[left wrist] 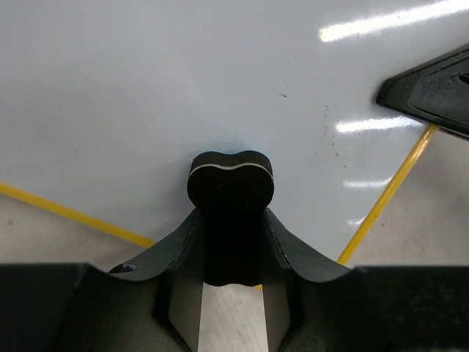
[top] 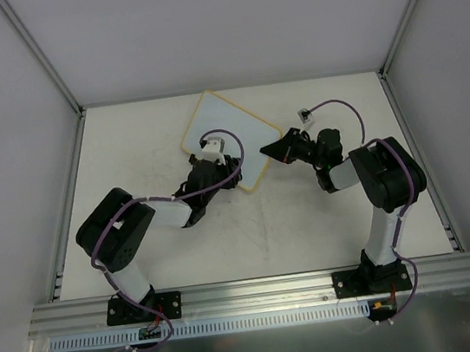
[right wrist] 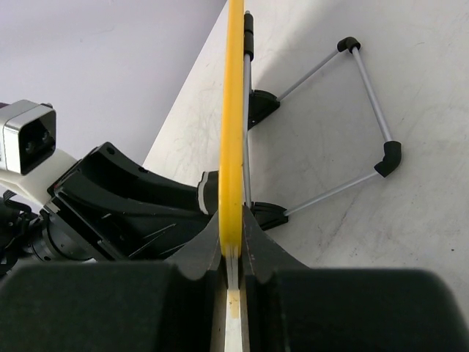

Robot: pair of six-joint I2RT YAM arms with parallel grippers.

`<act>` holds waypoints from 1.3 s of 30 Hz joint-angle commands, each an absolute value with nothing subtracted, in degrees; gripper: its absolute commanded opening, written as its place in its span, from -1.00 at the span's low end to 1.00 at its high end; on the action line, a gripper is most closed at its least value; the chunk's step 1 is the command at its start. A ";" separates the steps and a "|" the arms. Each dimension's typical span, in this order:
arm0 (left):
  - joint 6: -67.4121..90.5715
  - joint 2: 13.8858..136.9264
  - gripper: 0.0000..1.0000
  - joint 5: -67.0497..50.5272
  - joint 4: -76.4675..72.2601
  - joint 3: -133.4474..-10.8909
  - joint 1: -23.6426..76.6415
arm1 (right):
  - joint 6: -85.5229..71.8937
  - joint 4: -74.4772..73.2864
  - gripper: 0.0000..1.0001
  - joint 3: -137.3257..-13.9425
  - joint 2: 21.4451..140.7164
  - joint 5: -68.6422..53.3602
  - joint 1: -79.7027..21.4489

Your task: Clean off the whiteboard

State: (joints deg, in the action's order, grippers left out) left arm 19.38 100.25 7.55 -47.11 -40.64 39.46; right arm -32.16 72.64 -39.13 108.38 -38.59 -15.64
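The whiteboard (top: 230, 138), white with a thin yellow frame, lies tilted at the back middle of the table. Its white face (left wrist: 183, 81) fills the left wrist view and still has a few small dark specks. My left gripper (top: 232, 166) is shut on the black bone-shaped eraser (left wrist: 231, 183), whose end rests on the board near its front corner. My right gripper (top: 268, 150) is shut on the board's yellow right edge (right wrist: 234, 132), seen edge-on in the right wrist view. The right gripper's tip also shows in the left wrist view (left wrist: 432, 88).
A folding wire stand (right wrist: 359, 117) with black clips props up the board's back on the table. White walls and metal rails enclose the table (top: 329, 224). A small white camera is mounted behind the right gripper.
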 commanded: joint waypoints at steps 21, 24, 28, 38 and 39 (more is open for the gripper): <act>24.16 72.35 -1.00 7.82 -18.48 -38.33 33.15 | -32.96 87.72 -1.00 -40.43 106.08 -41.84 -16.70; 26.71 65.23 -1.00 13.62 -8.14 -36.65 31.65 | -32.96 87.72 -1.00 -40.69 106.35 -41.84 -16.70; 28.74 61.00 -1.00 11.96 -0.27 -35.51 27.35 | -32.96 87.72 -1.00 -40.78 106.52 -41.66 -16.79; 31.46 75.05 -1.00 -4.04 4.21 -36.82 16.96 | -32.96 87.71 -0.99 -40.52 106.08 -41.75 -16.79; 31.55 76.45 -1.00 -3.96 4.91 -37.52 16.88 | -32.96 87.71 -1.00 -40.43 106.08 -41.66 -16.79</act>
